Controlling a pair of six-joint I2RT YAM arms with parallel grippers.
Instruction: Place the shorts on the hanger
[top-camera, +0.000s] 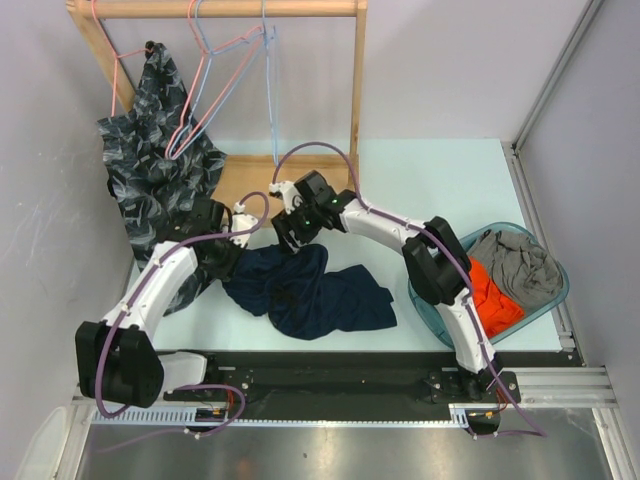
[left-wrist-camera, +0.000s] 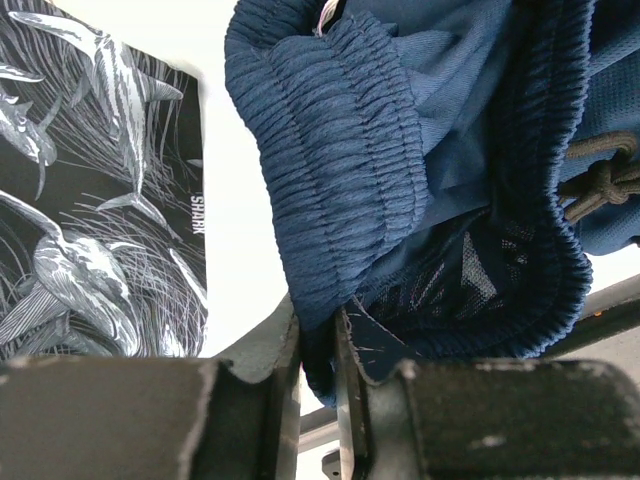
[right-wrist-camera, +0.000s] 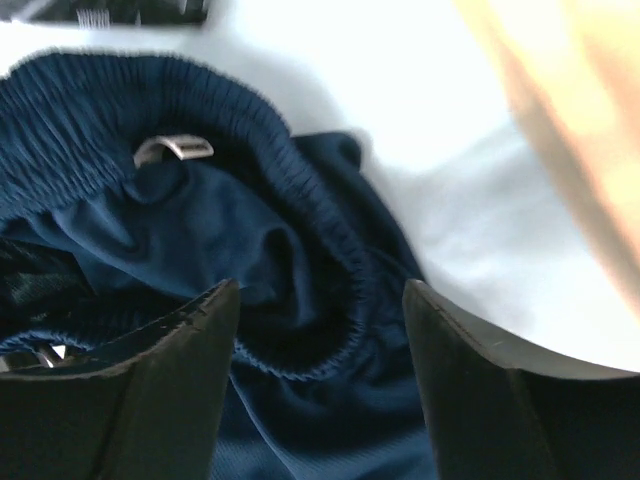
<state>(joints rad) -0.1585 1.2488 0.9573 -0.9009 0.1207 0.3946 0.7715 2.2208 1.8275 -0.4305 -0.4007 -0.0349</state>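
Note:
The navy shorts (top-camera: 320, 295) lie crumpled on the table between the arms. My left gripper (top-camera: 228, 258) is shut on the elastic waistband (left-wrist-camera: 330, 170) at the shorts' left edge; the fabric is pinched between its fingers (left-wrist-camera: 318, 350). My right gripper (top-camera: 292, 232) is open just above the shorts' top edge, its fingers (right-wrist-camera: 180, 350) straddling the waistband fold (right-wrist-camera: 330, 260). A small label (right-wrist-camera: 172, 148) shows inside the waistband. The light-blue hanger (top-camera: 270, 90) hangs from the wooden rail at the back.
A wooden rack (top-camera: 225, 10) stands at the back with pink hangers (top-camera: 215, 80) and a dark garment with pale print (top-camera: 155, 170), also in the left wrist view (left-wrist-camera: 90, 190). A teal basket (top-camera: 550, 300) at the right holds grey and orange clothes.

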